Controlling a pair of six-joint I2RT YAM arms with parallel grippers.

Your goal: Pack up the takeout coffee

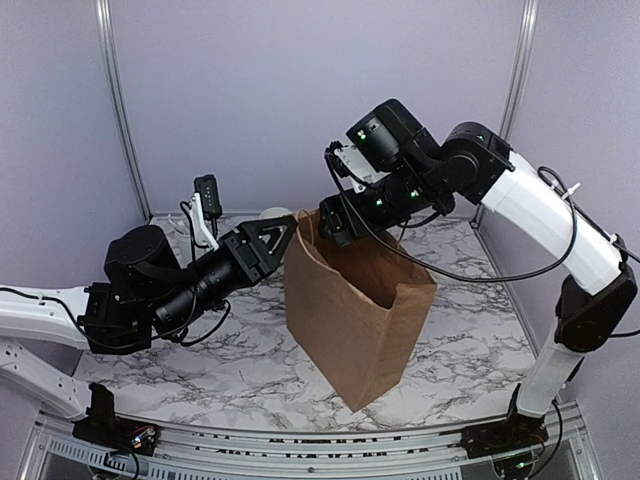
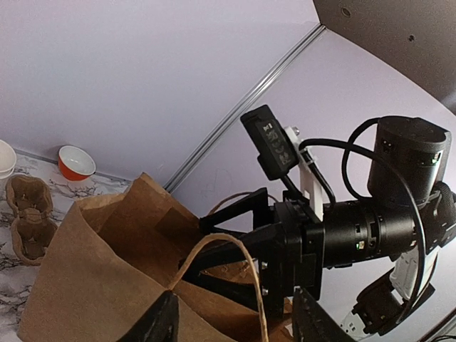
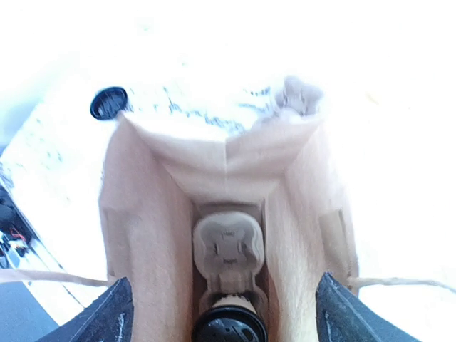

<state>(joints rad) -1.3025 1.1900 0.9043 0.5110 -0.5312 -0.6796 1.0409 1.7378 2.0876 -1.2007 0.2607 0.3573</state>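
Left arm (image 1: pixel 185 285) low, stretched rightward; left gripper (image 1: pixel 285 235) level, jaws partly apart. Right arm (image 1: pixel 535 205) arched high, elbow up; right gripper (image 1: pixel 333 225) angled down, fingers (image 3: pixel 117 313) spread wide.

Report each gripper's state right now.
Left gripper: open, holding nothing, by the rim of the paper bag.
Right gripper: open, empty, over the paper bag.

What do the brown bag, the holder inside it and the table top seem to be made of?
Bag: brown kraft paper, matte, with sharp fold creases.
Holder: probably moulded paper pulp, beige and dull, with soft rounded edges.
Table top: white surface with grey veins, a marble look; whether it is real stone or a printed laminate cannot be told.
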